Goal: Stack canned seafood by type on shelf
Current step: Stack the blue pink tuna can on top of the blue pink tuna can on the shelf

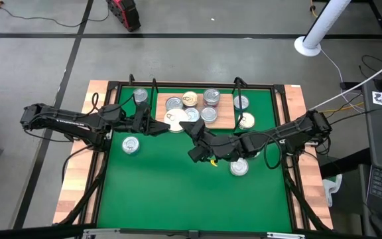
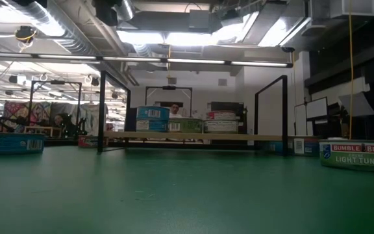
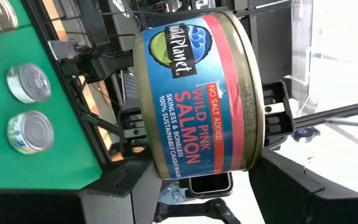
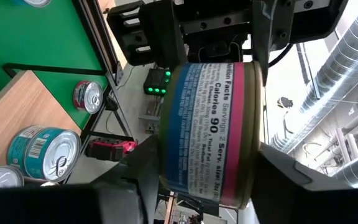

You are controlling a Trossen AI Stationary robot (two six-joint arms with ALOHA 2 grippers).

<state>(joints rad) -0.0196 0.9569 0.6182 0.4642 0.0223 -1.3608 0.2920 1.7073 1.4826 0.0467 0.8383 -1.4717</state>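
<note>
green mat [image 1: 178,186] covers the table, bright ceiling lights [image 2: 174,38] behind.

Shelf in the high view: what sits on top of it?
Several round tins sit on the shelf; a held can covers its near left corner, hiding anything beneath.

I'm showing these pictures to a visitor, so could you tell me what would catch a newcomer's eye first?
Most striking is the handover above the green mat: the left claw and right claw meet on one salmon can, just in front of the shelf. The shelf already carries several cans, some stacked. Loose cans remain on the mat, some on the left and some on the right.
</note>
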